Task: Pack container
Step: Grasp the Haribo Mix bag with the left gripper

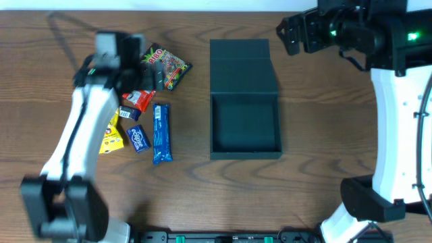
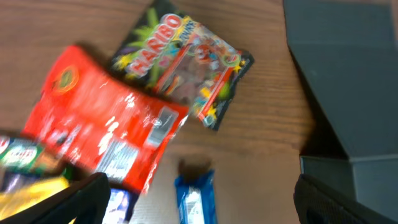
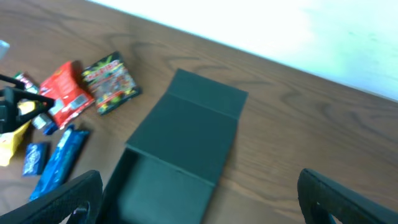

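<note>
Your container [image 1: 245, 128] sits mid-table, open, with its lid [image 1: 243, 66] folded back flat toward the far edge. Bare wood runs along its left wall as far as the blue bar [image 1: 160, 133]. The Haribo bag [image 1: 167, 66] lies closer in, near the lid's left edge but apart from it, and the red packet [image 1: 138, 100] is further left. Your left gripper [image 1: 150, 75] hovers over that pile, jaws spread wide, gripping nothing. Your right gripper [image 1: 289, 35] hangs just off the lid's far right corner, jaws wide apart and free. Bare table [image 1: 324, 135] lies right of the container.
</note>
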### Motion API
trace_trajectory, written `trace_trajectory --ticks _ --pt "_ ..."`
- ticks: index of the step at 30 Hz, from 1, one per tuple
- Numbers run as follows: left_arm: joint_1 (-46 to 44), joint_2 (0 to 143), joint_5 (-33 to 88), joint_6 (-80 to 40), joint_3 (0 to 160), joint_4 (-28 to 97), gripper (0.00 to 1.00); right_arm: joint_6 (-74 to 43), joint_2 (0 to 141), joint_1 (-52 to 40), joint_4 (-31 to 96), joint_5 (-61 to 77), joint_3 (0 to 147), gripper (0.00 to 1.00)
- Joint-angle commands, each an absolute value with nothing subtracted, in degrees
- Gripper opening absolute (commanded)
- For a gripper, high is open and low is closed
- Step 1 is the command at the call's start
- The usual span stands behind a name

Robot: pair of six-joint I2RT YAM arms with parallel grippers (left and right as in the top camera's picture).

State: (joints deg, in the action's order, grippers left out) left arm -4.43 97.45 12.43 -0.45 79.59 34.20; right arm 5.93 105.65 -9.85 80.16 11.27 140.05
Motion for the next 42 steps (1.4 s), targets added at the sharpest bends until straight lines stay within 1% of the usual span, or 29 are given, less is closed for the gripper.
trace_trajectory --ticks 1,4,7,9,13,15,18,19,22,26,30,34,37,40,41,42 --pt "-6.57 105.75 10.35 3.22 86.35 34.26 0.95 6.96 107.77 -7.66 79.99 10.55 139.81 0.99" --pt "-8.62 112.86 9.23 6.76 91.24 33.71 0.95 6.96 109.25 -6.15 80.05 10.57 139.81 0.99" --pt "-10.74 119.81 2.44 7.94 96.29 33.61 0.95 6.94 110.61 -4.99 80.40 10.57 139.81 0.99" --pt "-11.33 123.35 0.47 7.92 98.67 33.69 0.95 6.96 111.02 -4.56 80.71 10.57 139.81 0.99" --pt "-11.42 128.03 0.75 3.22 100.92 33.61 0.95 6.96 111.13 -3.95 80.84 10.55 139.81 0.99" --pt "-11.27 129.78 1.45 2.76 101.19 33.61 0.95 6.96 111.13 -3.75 81.03 10.55 139.81 0.99" --pt "-11.20 131.22 1.43 2.79 101.19 33.63 1.00 6.96 111.13 -3.70 81.08 10.55 139.81 0.99" --pt "-11.18 131.52 1.45 2.79 101.19 33.50 0.92 6.94 111.13 -3.70 81.08 10.57 139.81 0.99" --pt "-10.94 132.31 1.50 2.79 101.19 33.04 0.77 6.94 111.13 -3.70 81.45 10.57 139.81 0.99" --pt "-10.68 133.14 1.67 2.79 101.16 33.50 0.65 6.94 111.13 -3.70 82.13 10.57 139.81 0.99" --pt "-10.44 133.51 2.72 2.83 101.16 33.74 0.57 6.94 111.13 -3.73 82.11 10.57 139.81 0.99" --pt "-10.41 133.51 3.18 2.83 101.16 34.24 0.45 6.94 111.13 -3.70 82.08 10.57 139.81 0.99" --pt "-10.41 133.51 4.10 2.85 101.16 34.94 0.32 6.94 111.13 -3.70 82.08 10.57 139.81 0.99" --pt "-10.41 133.51 4.10 3.03 101.16 35.79 0.09 6.94 111.13 -3.70 82.06 10.57 139.81 0.99" --pt "-10.41 133.51 4.10 3.03 101.16 36.05 0.06 6.94 111.13 -3.70 82.06 10.55 139.81 0.99" --pt "-10.41 133.51 4.10 3.03 101.16 36.23 0.05 6.94 111.13 -3.70 82.04 10.55 139.81 0.99"
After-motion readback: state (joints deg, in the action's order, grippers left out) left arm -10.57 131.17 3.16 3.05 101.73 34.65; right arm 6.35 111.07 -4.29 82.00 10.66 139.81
